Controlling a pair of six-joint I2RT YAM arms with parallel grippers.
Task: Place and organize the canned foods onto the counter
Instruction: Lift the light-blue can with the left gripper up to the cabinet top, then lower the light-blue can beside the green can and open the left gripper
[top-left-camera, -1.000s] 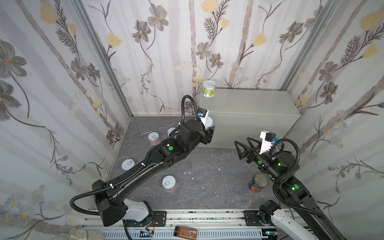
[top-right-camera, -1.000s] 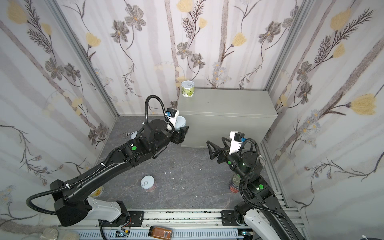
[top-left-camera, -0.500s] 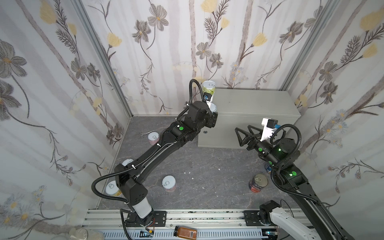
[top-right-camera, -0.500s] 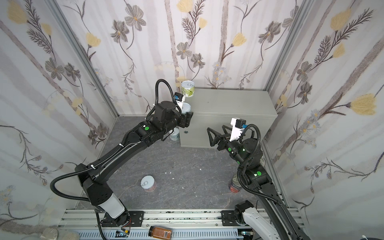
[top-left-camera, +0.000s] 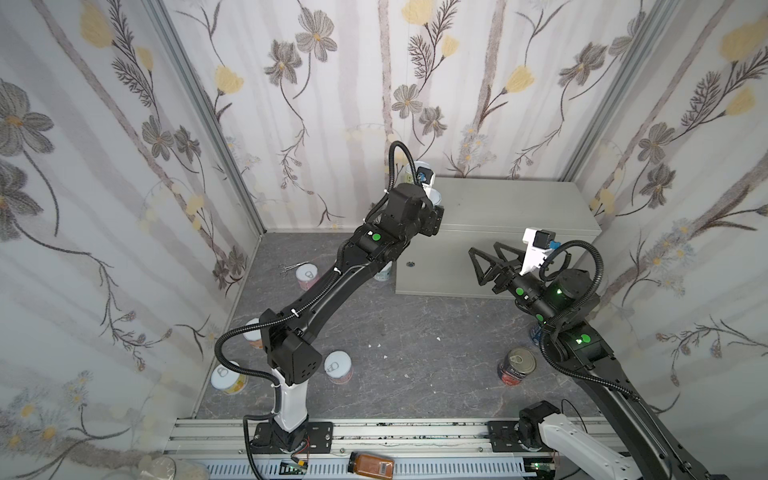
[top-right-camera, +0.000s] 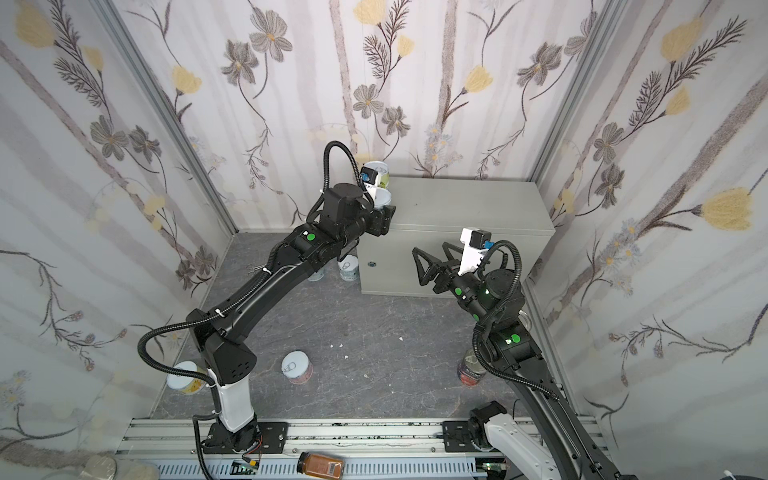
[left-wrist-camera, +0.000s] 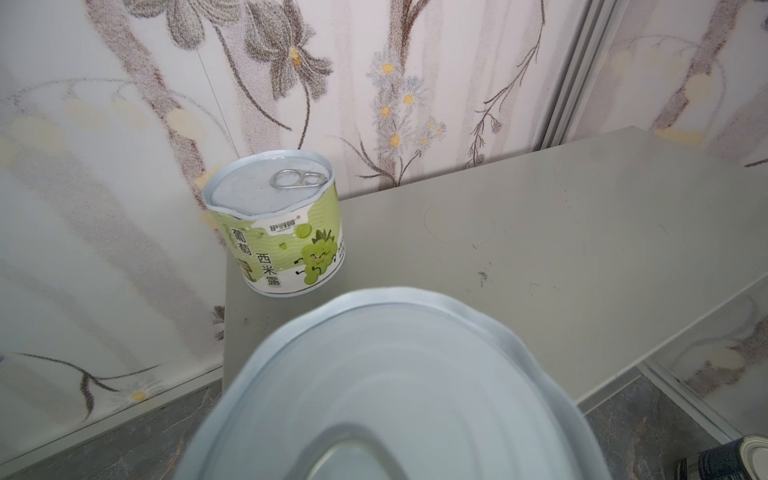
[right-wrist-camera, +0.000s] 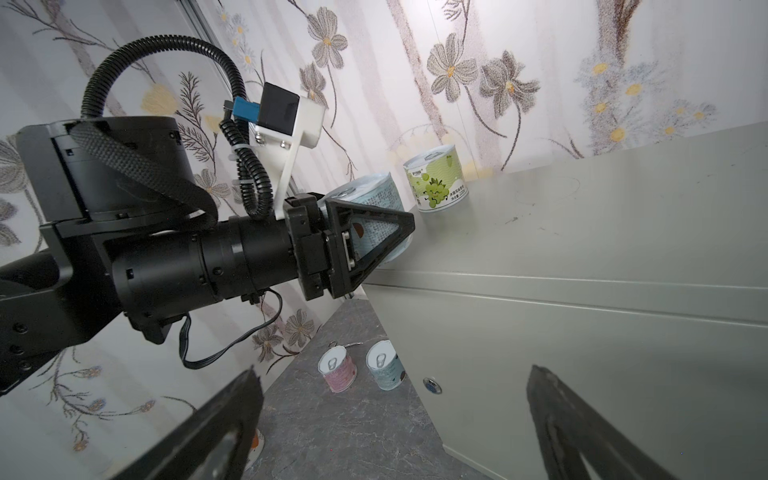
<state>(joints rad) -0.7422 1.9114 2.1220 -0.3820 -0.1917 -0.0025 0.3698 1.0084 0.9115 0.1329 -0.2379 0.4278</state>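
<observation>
My left gripper (top-left-camera: 433, 208) is shut on a pale blue tin (right-wrist-camera: 376, 195), held tilted over the front left corner of the counter (top-left-camera: 519, 208). Its silver lid (left-wrist-camera: 395, 386) fills the left wrist view and hides the jaws there. A green grape-labelled tin (left-wrist-camera: 282, 232) stands upright at the counter's back left corner, just beyond the held tin. My right gripper (top-left-camera: 484, 249) hangs open and empty in front of the counter's front face (right-wrist-camera: 582, 353), with its fingers (right-wrist-camera: 216, 428) wide apart.
On the dark floor stand a pink tin (top-left-camera: 307, 276), a pale blue tin (right-wrist-camera: 384, 365) by the counter's lock, tins near the left arm's base (top-left-camera: 226, 376) (top-left-camera: 338, 368), and a tomato tin (top-left-camera: 517, 365) by the right arm. An amber jar (top-left-camera: 371, 463) lies on the front rail.
My left arm has lifted the pale blue tin from in front of the counter up over its left corner, near the green tin. The right gripper rose slightly and stayed open.
</observation>
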